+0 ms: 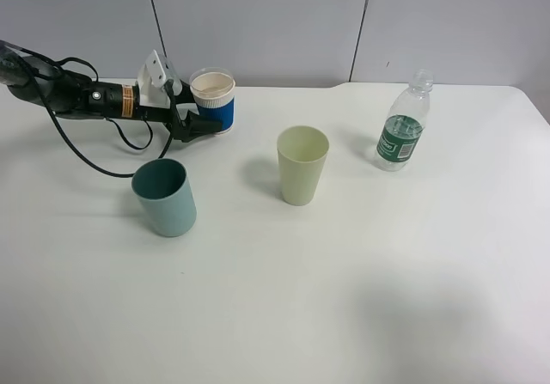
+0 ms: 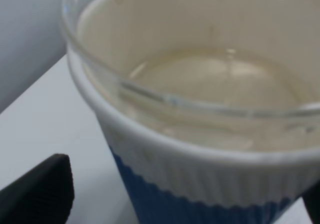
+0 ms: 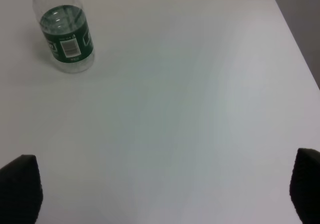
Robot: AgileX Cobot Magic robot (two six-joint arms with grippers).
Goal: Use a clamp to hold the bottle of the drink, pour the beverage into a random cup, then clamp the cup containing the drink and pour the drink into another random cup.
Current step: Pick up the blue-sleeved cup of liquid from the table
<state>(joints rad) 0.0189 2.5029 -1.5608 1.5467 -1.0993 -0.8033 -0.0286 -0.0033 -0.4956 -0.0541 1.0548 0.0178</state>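
Note:
The blue-banded paper cup [image 1: 213, 100] stands upright at the back left of the table, with clear beverage [image 2: 215, 78] pooled in its cream inside. My left gripper [image 1: 215, 119] reaches in from the left and is closing around the cup's [image 2: 200, 189] lower band, one black finger [image 2: 40, 189] showing on each side. In front of it stands the teal tumbler [image 1: 164, 197]. The bottle [image 1: 402, 126] with its green label stands upright at the back right. My right gripper [image 3: 162, 186] hangs open over bare table, well away from the bottle [image 3: 65, 38].
A taller pale yellow-green tumbler [image 1: 302, 164] stands mid-table between the teal tumbler and the bottle. The left arm's black cables [image 1: 86, 148] loop over the table's back left. The table's right edge [image 3: 295, 48] runs near the right gripper.

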